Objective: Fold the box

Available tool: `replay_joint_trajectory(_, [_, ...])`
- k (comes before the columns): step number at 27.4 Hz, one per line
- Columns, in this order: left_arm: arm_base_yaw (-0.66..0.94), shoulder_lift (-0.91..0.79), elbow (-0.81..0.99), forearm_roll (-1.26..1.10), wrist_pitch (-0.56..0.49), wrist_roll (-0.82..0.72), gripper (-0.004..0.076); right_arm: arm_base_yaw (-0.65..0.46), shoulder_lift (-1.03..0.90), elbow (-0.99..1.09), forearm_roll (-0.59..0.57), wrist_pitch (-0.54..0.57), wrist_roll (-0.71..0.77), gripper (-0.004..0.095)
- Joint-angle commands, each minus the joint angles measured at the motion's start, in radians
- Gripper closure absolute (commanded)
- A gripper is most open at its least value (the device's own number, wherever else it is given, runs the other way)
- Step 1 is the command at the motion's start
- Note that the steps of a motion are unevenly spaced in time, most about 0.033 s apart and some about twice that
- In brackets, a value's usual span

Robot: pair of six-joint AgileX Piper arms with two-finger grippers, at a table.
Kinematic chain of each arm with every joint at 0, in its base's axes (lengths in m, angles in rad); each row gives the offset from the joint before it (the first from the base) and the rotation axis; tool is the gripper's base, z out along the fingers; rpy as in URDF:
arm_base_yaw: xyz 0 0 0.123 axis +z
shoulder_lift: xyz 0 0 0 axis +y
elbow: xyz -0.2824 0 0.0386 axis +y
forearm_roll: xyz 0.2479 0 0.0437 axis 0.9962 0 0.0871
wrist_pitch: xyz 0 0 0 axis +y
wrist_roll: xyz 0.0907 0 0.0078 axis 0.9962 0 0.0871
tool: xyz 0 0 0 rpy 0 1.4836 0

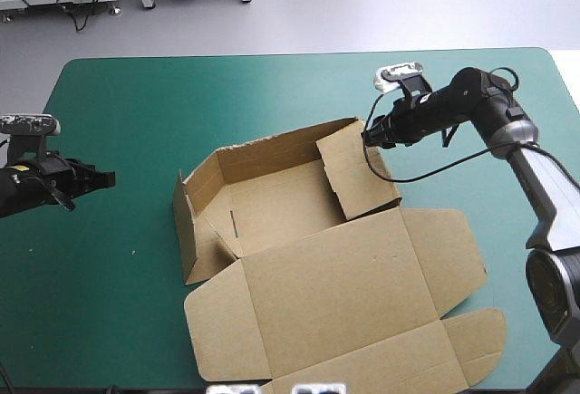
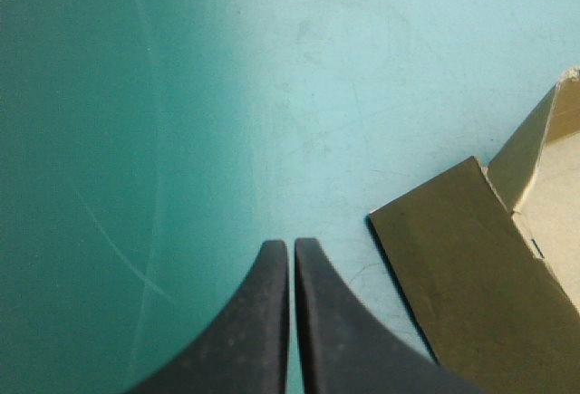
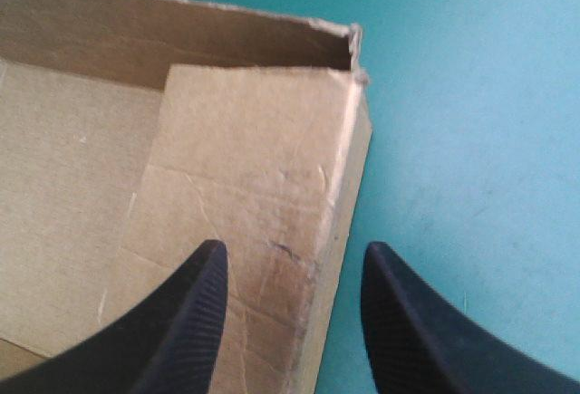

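**Box half-formed mid-desk; right jaws spread at its right flap, left jaws pressed together off to the side**

Box (image 1: 344, 276): brown, at the middle of the desk (image 1: 118, 95) on the teal-green cover. The tray half lies toward the far side. Far wall (image 1: 272, 149) is raised and left wall (image 1: 186, 222) is raised but leaning outward. Right flap (image 1: 358, 177) is tipped inward over the tray floor, not upright. Lid (image 1: 362, 258) lies flat, reaching the near edge, with its side flaps spread out flat.

Right jaws: spread apart at the far right corner of the tray. In the right wrist view one black finger (image 3: 190, 321) hangs over the inward-tipped flap (image 3: 245, 158) and the other (image 3: 408, 331) over bare cover (image 3: 471, 95), with the flap's outer edge running between them. Cannot tell whether either finger touches the board.

Left jaws: pressed together, the fingers (image 2: 258, 321) meeting with only a thin slit and nothing pinched. They sit over bare cover (image 2: 181, 95), well apart from the box on its left. In the left wrist view the outside of the left wall (image 2: 471, 258) shows just beside and ahead of the fingertips, not in contact.
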Motion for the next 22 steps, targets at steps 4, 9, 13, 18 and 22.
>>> replay_joint_trajectory(4, [0.004,-0.025,-0.025,-0.044,-0.049,0.0,0.0711,-0.003,-0.05,-0.216,-0.036,0.189,0.003,0.0478])
replay_joint_trajectory(9, [0.004,-0.025,-0.025,-0.044,-0.049,0.0,0.0711,-0.003,-0.08,-0.254,-0.117,0.276,0.112,0.0559])
replay_joint_trajectory(13, [0.004,-0.025,-0.025,-0.046,-0.045,0.0,0.0711,-0.003,-0.097,-0.223,-0.108,0.276,0.117,0.0559])
replay_joint_trajectory(18, [0.004,-0.025,-0.025,-0.044,-0.036,0.0,0.0711,-0.003,-0.08,-0.093,-0.092,0.259,0.067,0.0559])
replay_joint_trajectory(22, [0.004,-0.025,-0.025,-0.038,0.066,0.0,0.0711,-0.003,-0.047,-0.028,-0.038,0.181,0.023,0.0559])
